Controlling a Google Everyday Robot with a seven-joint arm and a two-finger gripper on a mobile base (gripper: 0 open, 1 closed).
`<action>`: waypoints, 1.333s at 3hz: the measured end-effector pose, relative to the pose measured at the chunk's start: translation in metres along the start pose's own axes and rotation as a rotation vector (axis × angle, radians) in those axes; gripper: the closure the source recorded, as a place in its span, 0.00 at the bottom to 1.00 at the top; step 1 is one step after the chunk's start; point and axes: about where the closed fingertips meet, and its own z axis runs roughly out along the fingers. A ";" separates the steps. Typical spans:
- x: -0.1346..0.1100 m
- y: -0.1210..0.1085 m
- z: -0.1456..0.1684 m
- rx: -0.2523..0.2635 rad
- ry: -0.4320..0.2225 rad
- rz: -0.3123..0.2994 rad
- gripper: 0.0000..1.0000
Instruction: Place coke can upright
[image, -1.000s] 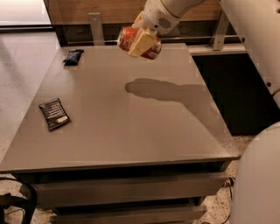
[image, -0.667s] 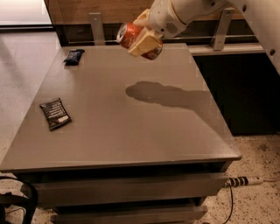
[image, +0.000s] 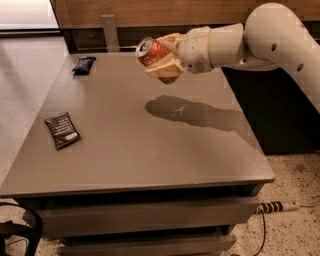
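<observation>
The coke can is an orange-red can with a silver top. It is held tilted in the air, its top pointing up and to the left, above the far middle of the grey table. My gripper is shut on the can, its cream fingers clasping the can's body from the right. The white arm reaches in from the upper right. The can's shadow lies on the table below and to the right.
A flat dark snack packet lies near the table's left edge. A second dark packet lies at the far left corner. A wooden wall runs behind the table. A power strip lies on the floor at the right.
The arm has swung so that more of it shows at the upper right. The can stays held in the air over the far part of the table, still tilted.
</observation>
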 end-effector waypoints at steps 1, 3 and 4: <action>0.000 0.000 0.000 0.000 0.000 0.000 1.00; 0.005 0.018 0.029 0.027 -0.190 0.143 1.00; -0.001 0.025 0.037 0.045 -0.234 0.183 1.00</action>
